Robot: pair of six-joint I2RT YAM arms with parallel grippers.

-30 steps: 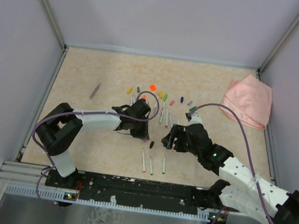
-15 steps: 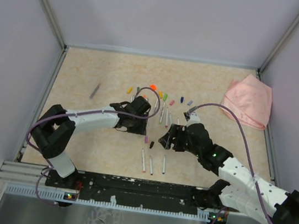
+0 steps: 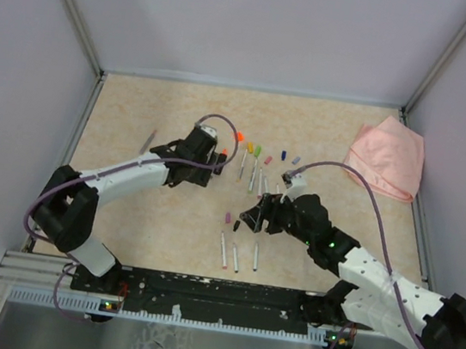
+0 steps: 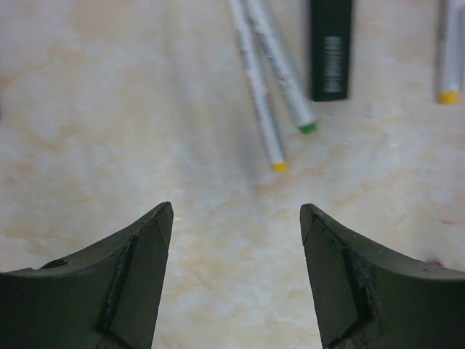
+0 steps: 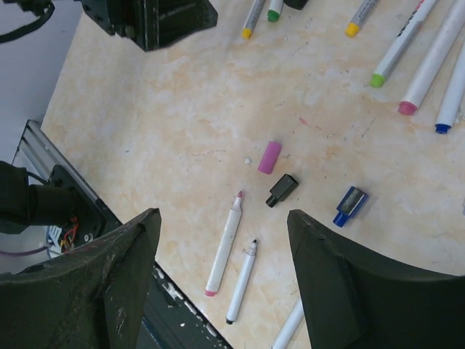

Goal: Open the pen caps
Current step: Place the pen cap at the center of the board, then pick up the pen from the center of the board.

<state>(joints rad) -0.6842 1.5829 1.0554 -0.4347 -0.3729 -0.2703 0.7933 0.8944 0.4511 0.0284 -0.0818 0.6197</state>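
Note:
Loose pen caps lie on the beige table: a pink cap, a black cap and a blue cap. More coloured caps sit in a row farther back, by uncapped pens. Three uncapped white pens lie near the front edge. My right gripper hovers open just right of the black cap, holding nothing. Over bare table my left gripper also stands open and empty, just short of two pen ends, yellow and green.
A pink cloth lies bunched at the back right. A lone pen rests at the far left. The metal rail runs along the near edge, and grey walls close in three sides.
My left gripper has opened and drawn back and to the left, away from the middle. A pink cap now lies beside the black one. The right gripper shifted slightly left.

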